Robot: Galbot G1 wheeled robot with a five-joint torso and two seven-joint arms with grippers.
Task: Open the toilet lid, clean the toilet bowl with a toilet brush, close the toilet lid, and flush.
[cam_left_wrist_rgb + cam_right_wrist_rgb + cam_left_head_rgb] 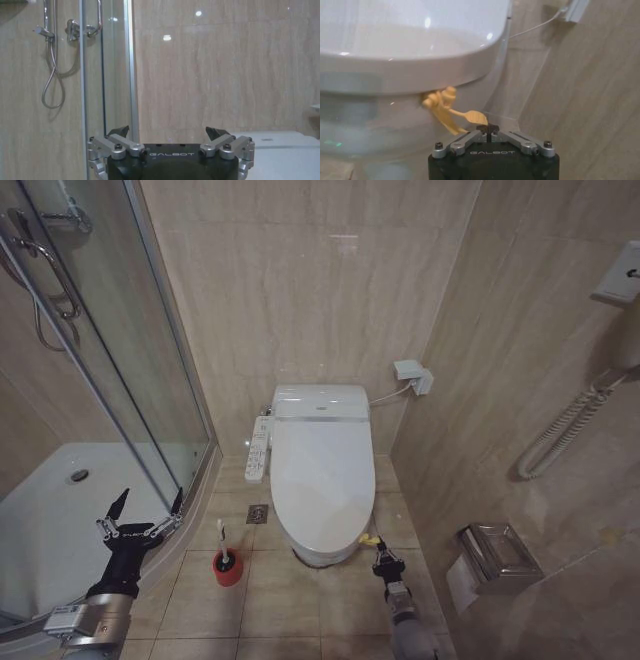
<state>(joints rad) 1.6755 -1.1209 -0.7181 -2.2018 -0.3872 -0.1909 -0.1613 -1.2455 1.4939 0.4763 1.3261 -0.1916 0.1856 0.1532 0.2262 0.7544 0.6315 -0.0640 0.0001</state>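
The toilet lid (322, 465) lies shut, so the toilet bowl beneath it is hidden. A small yellow strap (368, 539) hangs from the lid's front edge (420, 56). In the right wrist view the yellow strap (451, 112) reaches sideways to my right gripper (488, 129), whose fingers are shut on the strap's tip. That right gripper (383, 556) is in the air just below lid height by the toilet's front right. The toilet brush (222, 542) stands in its red cup holder (229, 569) left of the toilet. My left gripper (148, 506) is open beside the shower, empty (169, 132).
A glass shower enclosure (150, 380) with a white tray (60, 510) fills the left. A control panel (259, 448) sits on the toilet's left side. A floor drain (257, 514) lies nearby. A paper holder (495, 555) and a corded handset (560, 430) hang on the right wall.
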